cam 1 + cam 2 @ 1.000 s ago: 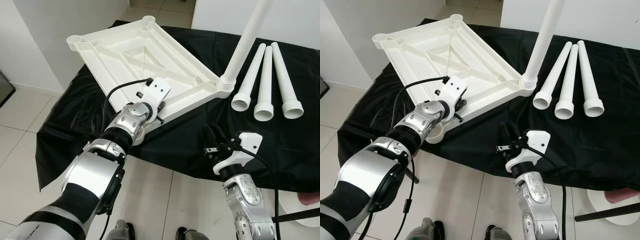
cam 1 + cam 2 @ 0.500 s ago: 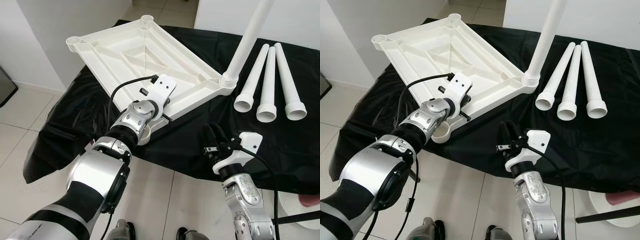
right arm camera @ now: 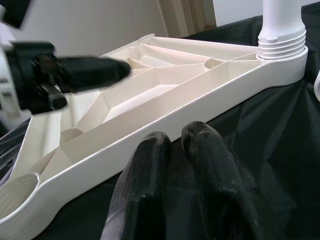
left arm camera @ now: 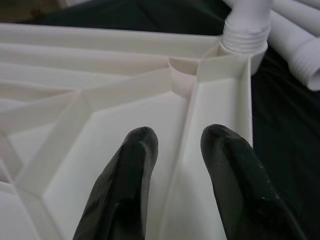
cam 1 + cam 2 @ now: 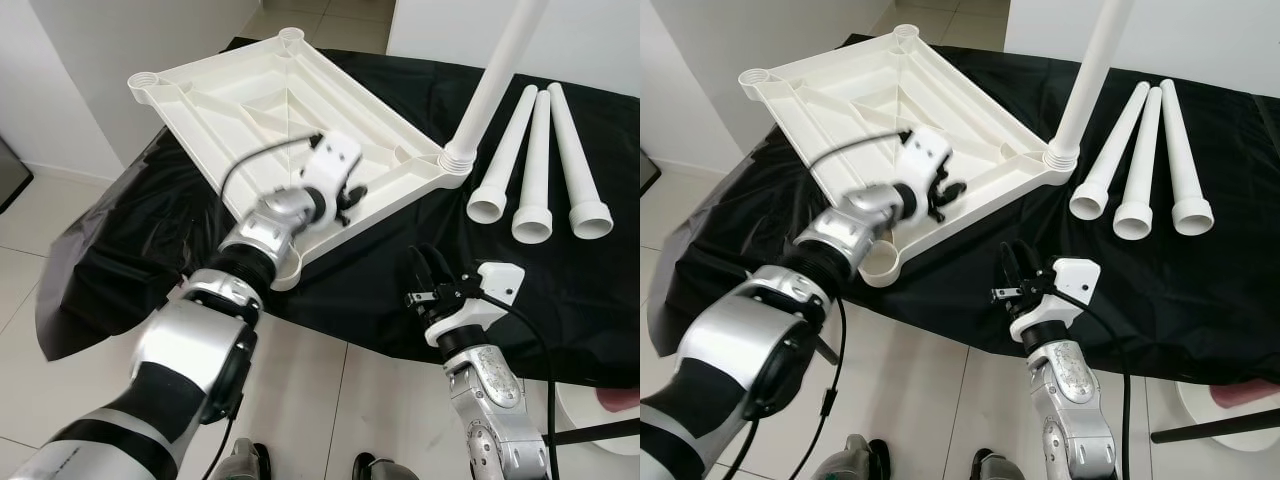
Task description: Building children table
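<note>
Tabletop (image 5: 270,100) upside down on black cloth (image 5: 380,290), one leg (image 5: 495,75) fitted upright in corner socket.

Ribbed underside up, spanning cloth's left half, near corner just inside the edge. Three loose legs (image 5: 540,165) side by side on cloth, well apart to the right, not yet fitted. Left gripper (image 5: 345,195) now over near rim (image 4: 187,150), forward of where it sat half a second ago at the edge; fingers (image 4: 130,175) parted, straddling a rib, nothing held. Probably reaching in to steady the top for next leg. Right gripper (image 5: 1020,275) low by table front, fingers (image 3: 150,185) pressed together, empty.
</note>
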### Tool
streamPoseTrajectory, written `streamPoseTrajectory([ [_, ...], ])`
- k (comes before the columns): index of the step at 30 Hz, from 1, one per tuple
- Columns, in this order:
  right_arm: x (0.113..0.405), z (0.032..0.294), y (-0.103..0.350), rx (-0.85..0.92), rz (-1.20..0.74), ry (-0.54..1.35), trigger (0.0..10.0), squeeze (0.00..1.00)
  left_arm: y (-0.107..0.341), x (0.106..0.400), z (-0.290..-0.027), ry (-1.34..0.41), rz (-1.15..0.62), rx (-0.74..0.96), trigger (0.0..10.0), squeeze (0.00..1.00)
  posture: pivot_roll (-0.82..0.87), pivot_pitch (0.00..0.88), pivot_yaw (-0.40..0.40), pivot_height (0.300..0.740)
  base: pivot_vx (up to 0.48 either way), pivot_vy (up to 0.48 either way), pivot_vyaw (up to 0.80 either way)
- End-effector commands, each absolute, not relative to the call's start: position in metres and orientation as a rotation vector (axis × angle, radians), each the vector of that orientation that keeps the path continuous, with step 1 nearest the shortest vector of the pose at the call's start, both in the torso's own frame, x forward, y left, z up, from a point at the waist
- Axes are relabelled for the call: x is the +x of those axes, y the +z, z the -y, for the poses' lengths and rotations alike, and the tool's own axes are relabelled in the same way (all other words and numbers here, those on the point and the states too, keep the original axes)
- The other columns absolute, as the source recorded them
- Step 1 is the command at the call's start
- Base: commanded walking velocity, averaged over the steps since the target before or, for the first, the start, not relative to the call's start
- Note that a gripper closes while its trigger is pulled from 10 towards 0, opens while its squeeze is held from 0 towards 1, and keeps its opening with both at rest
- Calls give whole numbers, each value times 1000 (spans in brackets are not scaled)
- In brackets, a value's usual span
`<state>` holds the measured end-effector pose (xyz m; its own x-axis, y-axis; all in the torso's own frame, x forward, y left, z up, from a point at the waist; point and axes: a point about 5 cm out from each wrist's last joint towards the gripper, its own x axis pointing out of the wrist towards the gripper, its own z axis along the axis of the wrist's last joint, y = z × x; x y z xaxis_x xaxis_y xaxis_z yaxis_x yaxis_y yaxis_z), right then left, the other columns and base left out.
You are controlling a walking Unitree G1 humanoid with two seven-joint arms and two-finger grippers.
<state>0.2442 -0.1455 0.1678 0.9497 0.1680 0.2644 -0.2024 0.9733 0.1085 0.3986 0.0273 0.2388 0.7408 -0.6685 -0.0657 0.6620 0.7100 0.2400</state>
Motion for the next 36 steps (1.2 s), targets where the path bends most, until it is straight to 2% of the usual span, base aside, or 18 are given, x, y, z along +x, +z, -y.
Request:
streamPoseTrajectory([
  [1, 244, 145, 163, 139, 238, 193, 10000, 0, 240, 396, -30, -808, 39, 272, 10000, 0, -11, 153, 29, 740, 0, 0, 0],
  [3, 245, 146, 163, 138, 237, 192, 10000, 0, 243, 397, -37, -813, 53, 293, 10000, 0, -9, 150, 28, 740, 0, 0, 0],
  [4, 245, 146, 163, 136, 238, 190, 10000, 0, 243, 398, -51, -812, 50, 339, 10000, 0, -7, 149, 26, 740, 0, 0, 0],
  [6, 245, 146, 163, 136, 238, 190, 10000, 0, 243, 398, -51, -812, 50, 339, 10000, 0, -7, 149, 26, 740, 0, 0, 0],
  [7, 247, 148, 163, 134, 239, 189, 10000, 0, 238, 397, -73, -810, 28, 408, 10000, 0, -3, 148, 21, 740, 0, 0, 0],
  [8, 247, 148, 163, 134, 239, 189, 10000, 0, 238, 397, -73, -810, 28, 408, 10000, 0, -3, 148, 21, 740, 0, 0, 0],
  [10, 248, 149, 163, 130, 238, 192, 10000, 0, 223, 394, -91, -830, -35, 447, 10000, 0, 2, 148, 13, 740, 0, 0, 0],
  [14, 248, 149, 163, 126, 236, 199, 10000, 0, 208, 386, -103, -907, -88, 481, 10000, 0, 6, 146, 7, 740, 0, 0, 0],
  [23, 251, 149, 162, 121, 234, 214, 10000, 0, 195, 375, -116, -979, -146, 542, 10000, 0, 12, 139, 2, 740, 0, 0, 0],
  [29, 251, 148, 162, 122, 234, 220, 10000, 0, 201, 375, -125, -958, -148, 580, 10000, 0, 14, 137, 2, 740, 0, 0, 0],
  [36, 252, 150, 163, 119, 237, 218, 10000, 0, 183, 367, -116, -967, -172, 697, 10000, 0, 15, 146, 4, 740, 0, 0, 0],
])
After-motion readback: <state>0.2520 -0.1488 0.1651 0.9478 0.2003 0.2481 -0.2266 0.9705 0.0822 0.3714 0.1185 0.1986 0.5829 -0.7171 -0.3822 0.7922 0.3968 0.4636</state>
